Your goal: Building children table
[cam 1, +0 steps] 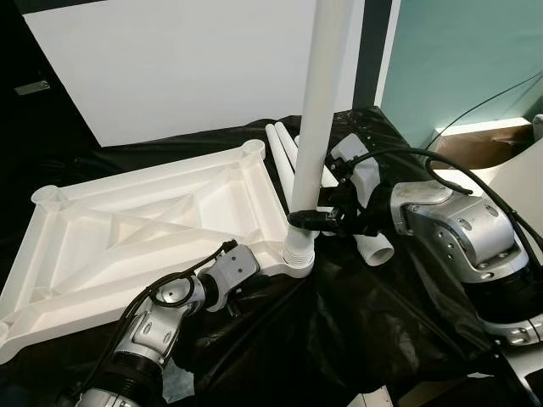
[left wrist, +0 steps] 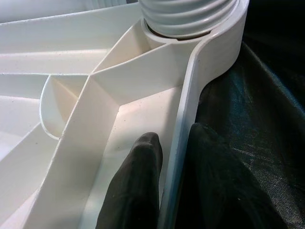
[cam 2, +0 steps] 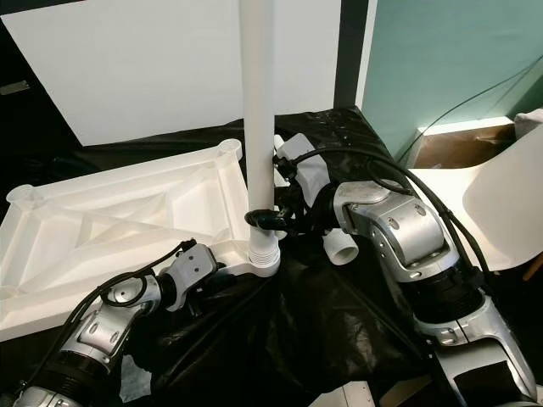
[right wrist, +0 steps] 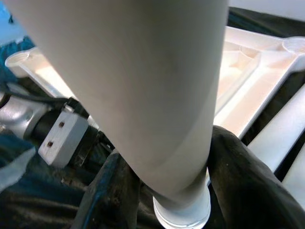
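A white tabletop frame (cam 1: 144,220) lies underside up on black sheeting. A white table leg (cam 1: 321,110) stands upright, its threaded end in the frame's near right corner socket (cam 1: 299,254). My right gripper (cam 1: 307,219) is shut on the leg just above the thread, fingers (right wrist: 238,181) wrapping the tube. My left gripper (left wrist: 171,157) is shut on the frame's side rim (left wrist: 183,143) close to that corner, one finger inside and one outside the wall. Two more white legs (cam 1: 280,148) lie to the right of the frame, and another leg end (cam 1: 373,248) lies under my right arm.
A large white board (cam 1: 195,59) leans at the back. A teal wall (cam 1: 467,59) and a white chair edge (cam 2: 501,203) are on the right. Black sheeting (cam 1: 339,339) covers the surface in front.
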